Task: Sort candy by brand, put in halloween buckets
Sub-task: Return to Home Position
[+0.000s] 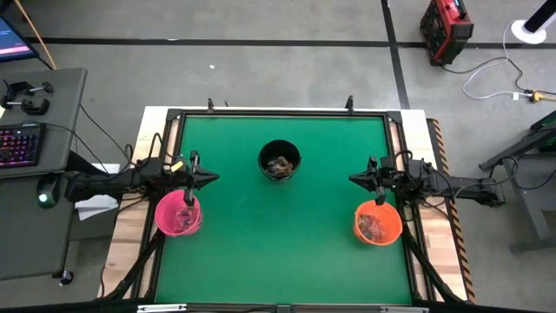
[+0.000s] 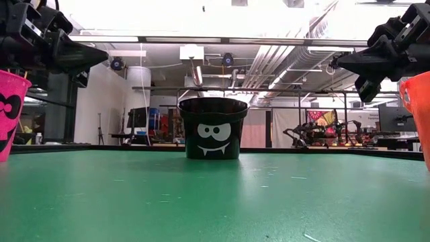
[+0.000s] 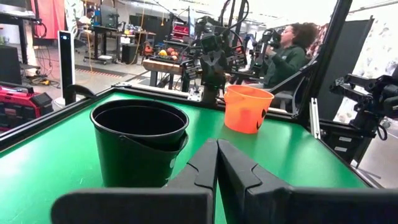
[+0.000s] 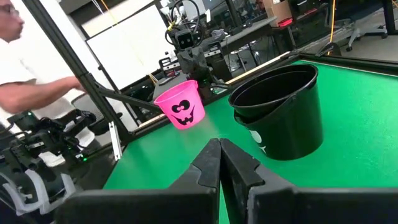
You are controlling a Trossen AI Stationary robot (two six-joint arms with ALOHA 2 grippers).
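A black bucket (image 1: pixel 280 161) with candy inside stands on its base on the green mat at the far middle; its face shows in the low view (image 2: pixel 213 128). A pink bucket (image 1: pixel 178 214) with candy stands at the left, an orange bucket (image 1: pixel 378 223) with candy at the right. My left gripper (image 1: pixel 213 178) is shut and empty, just above the pink bucket's far rim. My right gripper (image 1: pixel 354 179) is shut and empty, above the orange bucket's far rim. No loose candy shows on the mat.
The green mat (image 1: pixel 278 252) lies in a black frame on a wooden table. A person (image 3: pixel 289 53) sits beyond the table's right side, and another person (image 4: pixel 18 56) stands beyond its left side. A desk with a keyboard (image 1: pixel 19 143) is at the left.
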